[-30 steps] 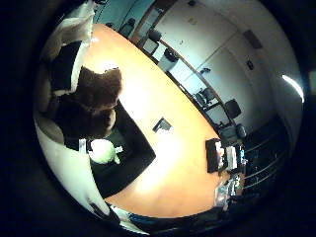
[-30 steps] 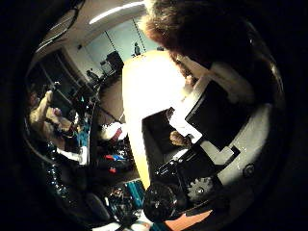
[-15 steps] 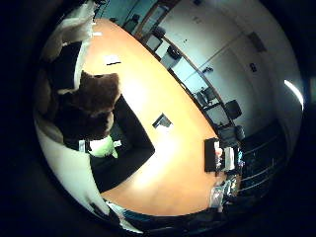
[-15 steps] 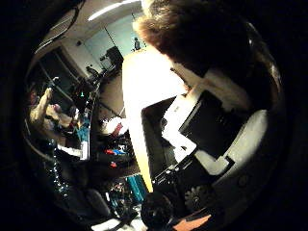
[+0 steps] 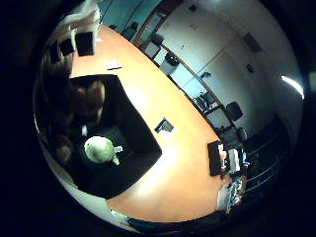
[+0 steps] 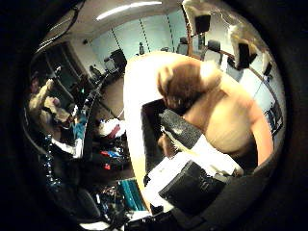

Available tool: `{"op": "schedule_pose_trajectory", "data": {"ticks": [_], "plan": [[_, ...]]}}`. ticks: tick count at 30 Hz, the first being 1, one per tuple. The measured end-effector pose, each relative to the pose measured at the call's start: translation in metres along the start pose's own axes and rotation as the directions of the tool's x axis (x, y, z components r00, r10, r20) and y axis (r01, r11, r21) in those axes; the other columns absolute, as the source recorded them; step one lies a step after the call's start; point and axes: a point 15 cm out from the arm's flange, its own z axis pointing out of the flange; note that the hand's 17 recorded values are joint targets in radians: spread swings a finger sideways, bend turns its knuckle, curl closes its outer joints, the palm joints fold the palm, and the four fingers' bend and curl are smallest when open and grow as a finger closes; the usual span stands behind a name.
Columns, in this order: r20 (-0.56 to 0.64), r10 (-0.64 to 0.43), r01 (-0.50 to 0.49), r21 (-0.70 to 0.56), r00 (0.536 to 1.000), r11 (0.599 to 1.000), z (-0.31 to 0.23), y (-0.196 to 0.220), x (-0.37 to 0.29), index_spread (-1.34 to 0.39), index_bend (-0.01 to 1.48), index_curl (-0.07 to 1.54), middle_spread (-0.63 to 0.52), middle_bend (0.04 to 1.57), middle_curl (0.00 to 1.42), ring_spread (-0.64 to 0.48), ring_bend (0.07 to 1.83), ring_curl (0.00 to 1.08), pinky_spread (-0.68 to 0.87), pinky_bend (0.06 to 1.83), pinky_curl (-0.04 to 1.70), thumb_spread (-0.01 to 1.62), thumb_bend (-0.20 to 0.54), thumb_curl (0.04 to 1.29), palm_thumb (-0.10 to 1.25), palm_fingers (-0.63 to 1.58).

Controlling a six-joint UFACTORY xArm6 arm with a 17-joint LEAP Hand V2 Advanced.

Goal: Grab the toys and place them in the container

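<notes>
**A:** Item (a): how many toys are showing?

**B:** Two. One brown plush toy (image 5: 89, 98) and one round green-and-white toy (image 5: 100, 149).

**A:** Item (b): containers?

**B:** One, a black square container (image 5: 140, 140). It is sitting on the orange worktop (image 5: 173, 182), near one end of it.

**A:** Item (c): what is lying in the container?

**B:** The green-and-white toy is resting on the container's floor, close to one wall. The brown plush toy is hanging over the container's opening, between the palm and the container's rim. It is looking blurred in the thumb-side view, and I cannot tell whether it is touching the floor of the container.

**A:** Item (d): what is the hand (image 6: 192, 180) doing?

**B:** It is hovering above the container, palm facing down into it. The fingers (image 5: 79, 43) are reaching out wide and fairly straight, with their dark pads showing clear of the brown fur. They are not appearing to close around either toy.

**A:** Item (e): is anything else lying on the worktop?

**B:** Three things, all apart from the container. One small dark object (image 5: 164, 126) is lying just beyond the container's corner. One flat sheet of paper (image 5: 113, 65) is lying further along. One black device (image 5: 216, 158) is sitting at the far end of the worktop.

**A:** Item (f): and around the worktop?

**B:** Dark office chairs (image 5: 234, 111) are standing along the pale wall.
</notes>
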Motion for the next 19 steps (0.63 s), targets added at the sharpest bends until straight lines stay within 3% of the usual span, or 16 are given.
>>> {"op": "schedule_pose_trajectory", "data": {"ticks": [4, 9, 19], "plan": [[-0.001, -0.003, 0.003, -0.001, 1.000, 1.000, 0.000, 0.000, 0.000, -0.47, 0.32, 0.50, -0.15, 0.61, 0.47, -0.21, 0.95, 0.49, 0.31, 0.75, 0.78, 1.15, -0.021, 0.34, 0.56, 0.29], [-0.002, -0.005, 0.005, -0.012, 1.000, 1.000, 0.000, 0.002, 0.000, -0.48, 0.28, 0.45, -0.13, 0.53, 0.42, -0.17, 0.90, 0.44, 0.46, 0.71, 0.72, 1.15, -0.023, 0.33, 0.54, 0.31], [-0.008, 0.028, -0.028, -0.035, 1.000, 0.999, -0.012, 0.005, 0.014, -0.49, 0.22, 0.41, -0.13, 0.48, 0.39, -0.14, 0.81, 0.37, 0.54, 0.61, 0.63, 1.14, -0.021, 0.31, 0.53, 0.40]]}}
